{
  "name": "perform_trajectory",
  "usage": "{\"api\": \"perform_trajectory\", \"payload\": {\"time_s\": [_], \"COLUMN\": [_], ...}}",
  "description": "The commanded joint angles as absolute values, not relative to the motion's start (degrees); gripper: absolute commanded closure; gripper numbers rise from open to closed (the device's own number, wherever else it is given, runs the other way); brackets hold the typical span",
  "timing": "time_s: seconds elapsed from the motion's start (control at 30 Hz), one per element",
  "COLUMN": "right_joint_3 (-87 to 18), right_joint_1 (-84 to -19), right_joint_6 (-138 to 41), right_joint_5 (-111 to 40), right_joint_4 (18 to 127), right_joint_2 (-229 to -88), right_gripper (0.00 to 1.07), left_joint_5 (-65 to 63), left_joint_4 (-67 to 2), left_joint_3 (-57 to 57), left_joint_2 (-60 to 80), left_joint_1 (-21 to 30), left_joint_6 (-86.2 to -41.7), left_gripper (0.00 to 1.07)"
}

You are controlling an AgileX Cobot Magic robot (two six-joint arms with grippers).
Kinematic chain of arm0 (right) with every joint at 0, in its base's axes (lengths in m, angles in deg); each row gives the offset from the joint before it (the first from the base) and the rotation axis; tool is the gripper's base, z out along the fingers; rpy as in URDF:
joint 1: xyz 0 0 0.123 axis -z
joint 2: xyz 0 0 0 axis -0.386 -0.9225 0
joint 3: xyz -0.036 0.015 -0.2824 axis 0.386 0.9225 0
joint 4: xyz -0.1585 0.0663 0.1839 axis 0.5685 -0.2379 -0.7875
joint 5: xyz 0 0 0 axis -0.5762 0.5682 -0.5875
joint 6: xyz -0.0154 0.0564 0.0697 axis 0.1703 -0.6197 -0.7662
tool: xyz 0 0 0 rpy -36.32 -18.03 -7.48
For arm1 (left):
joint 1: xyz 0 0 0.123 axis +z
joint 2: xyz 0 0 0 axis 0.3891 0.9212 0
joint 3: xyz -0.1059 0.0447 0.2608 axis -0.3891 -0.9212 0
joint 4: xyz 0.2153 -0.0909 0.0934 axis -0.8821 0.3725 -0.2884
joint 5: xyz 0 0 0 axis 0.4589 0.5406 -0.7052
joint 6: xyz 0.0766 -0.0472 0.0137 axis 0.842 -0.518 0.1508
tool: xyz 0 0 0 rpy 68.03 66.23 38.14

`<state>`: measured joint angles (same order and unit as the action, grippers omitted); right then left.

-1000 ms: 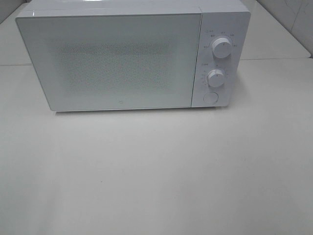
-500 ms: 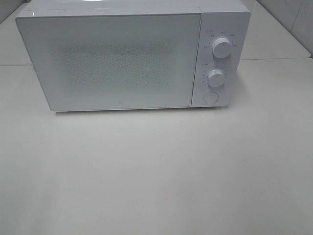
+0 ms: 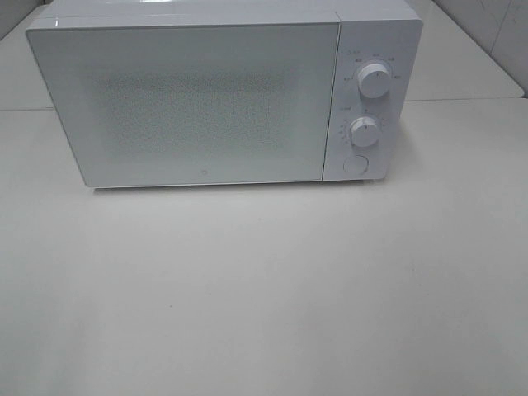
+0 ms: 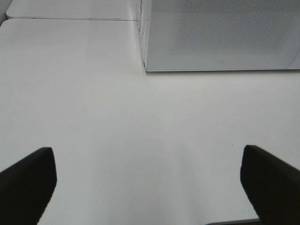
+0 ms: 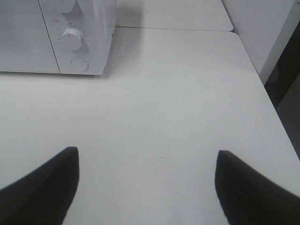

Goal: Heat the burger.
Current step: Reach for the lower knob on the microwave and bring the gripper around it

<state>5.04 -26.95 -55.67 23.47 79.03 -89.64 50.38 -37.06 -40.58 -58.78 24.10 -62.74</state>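
The left gripper (image 4: pixel 147 154) hangs over bare table (image 3: pixel 264 289) in front of the microwave (image 3: pixel 355 33), jaws wide apart and holding nothing. The door (image 3: pixel 190 103) is shut, and its speckled white panel hides the inside. The burger shows in no view, so I cannot tell whether it sits inside or has not been brought. Right of the door, the two knobs (image 3: pixel 374 82) and the round button (image 3: pixel 355 164) have no gripper near them. The right gripper (image 5: pixel 147 153) is also spread and empty. Either almost everything remains to be done, or loading is finished and only setting the knobs is left.
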Motion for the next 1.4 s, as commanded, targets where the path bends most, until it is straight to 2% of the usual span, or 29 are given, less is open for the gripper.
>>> {"api": "perform_trajectory", "payload": {"time_s": [0.03,1.4], "right_joint_3": [5.1,5.1], "right_joint_1": [-26.6,-26.6], "right_joint_6": [-55.5,-55.5], "right_joint_5": [23.01,23.01], "right_joint_4": [79.2,79.2], "right_joint_2": [-88.04,-88.04], "right_gripper": [0.31,0.31], "left_joint_5": [49.53,49.58], "left_joint_4": [-37.0,-36.94], "left_joint_3": [-40.64,-40.64], "left_joint_2": [-59.76,-59.76], "left_joint_1": [24.21,24.21], "left_joint_6": [-63.08,-62.85], "left_gripper": [0.06,0.06]}}
